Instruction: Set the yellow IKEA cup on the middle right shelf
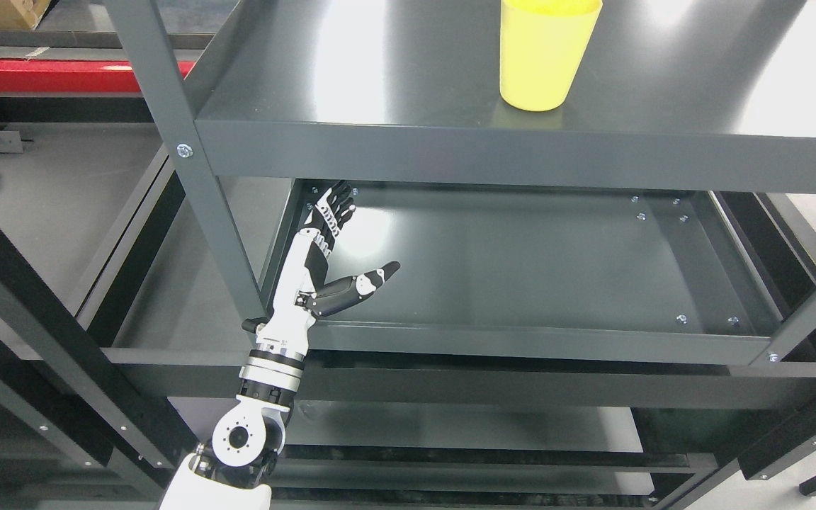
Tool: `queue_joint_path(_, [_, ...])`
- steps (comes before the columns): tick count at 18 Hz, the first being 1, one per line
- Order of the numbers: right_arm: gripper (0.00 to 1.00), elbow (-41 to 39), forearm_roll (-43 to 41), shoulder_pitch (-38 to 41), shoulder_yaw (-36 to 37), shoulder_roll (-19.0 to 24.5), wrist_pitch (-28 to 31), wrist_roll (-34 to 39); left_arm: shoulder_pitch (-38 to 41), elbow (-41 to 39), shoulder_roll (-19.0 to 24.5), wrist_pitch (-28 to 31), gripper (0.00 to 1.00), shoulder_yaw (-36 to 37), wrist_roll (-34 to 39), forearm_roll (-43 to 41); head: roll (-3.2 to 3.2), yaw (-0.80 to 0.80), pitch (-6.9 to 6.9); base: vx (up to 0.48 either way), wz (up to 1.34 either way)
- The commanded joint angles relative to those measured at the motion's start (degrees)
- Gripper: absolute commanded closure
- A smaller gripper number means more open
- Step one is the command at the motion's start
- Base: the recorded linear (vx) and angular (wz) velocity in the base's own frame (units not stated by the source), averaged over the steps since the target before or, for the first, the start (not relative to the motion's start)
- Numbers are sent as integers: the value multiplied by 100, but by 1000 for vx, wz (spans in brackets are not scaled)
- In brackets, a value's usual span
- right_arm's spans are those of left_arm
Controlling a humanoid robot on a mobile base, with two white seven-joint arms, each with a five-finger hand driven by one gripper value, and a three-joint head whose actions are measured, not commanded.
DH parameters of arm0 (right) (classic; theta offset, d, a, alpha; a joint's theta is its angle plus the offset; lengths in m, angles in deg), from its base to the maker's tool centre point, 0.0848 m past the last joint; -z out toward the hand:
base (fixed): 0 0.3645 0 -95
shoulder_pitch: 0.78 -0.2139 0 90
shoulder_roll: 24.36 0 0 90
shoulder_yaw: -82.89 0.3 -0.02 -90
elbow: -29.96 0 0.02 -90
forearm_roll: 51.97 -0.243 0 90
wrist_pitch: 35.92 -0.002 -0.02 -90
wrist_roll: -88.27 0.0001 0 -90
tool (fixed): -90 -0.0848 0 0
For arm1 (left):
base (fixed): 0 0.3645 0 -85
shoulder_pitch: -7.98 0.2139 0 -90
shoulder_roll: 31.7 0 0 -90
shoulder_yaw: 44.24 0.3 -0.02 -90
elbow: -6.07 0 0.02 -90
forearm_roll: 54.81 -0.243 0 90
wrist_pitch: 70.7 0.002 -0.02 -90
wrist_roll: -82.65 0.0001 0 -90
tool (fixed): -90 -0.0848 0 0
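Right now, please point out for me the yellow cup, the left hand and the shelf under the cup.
yellow cup [542,60]: head view, middle of its side wall.
left hand [312,265]: head view, on the palm.
shelf [380,78]: head view, bare top surface left of the cup.

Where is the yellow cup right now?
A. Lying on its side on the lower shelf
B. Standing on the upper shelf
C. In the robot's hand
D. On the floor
B. The yellow cup stands upright on the upper shelf, while the left hand is open with nothing in it, down at the level of the shelf below.
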Motion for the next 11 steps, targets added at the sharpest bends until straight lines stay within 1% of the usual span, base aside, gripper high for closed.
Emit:
queue_joint_path(1, [1,-8,-141,79,-97,-100,3,-5,-17,-13,100,4,1,48,-3,32,0,0,0,17,18])
queue_joint_path(11, [1,1,-141,79,-97,-100,3,-5,-17,5,100,4,1,75,-12,32,0,0,0,-2,0])
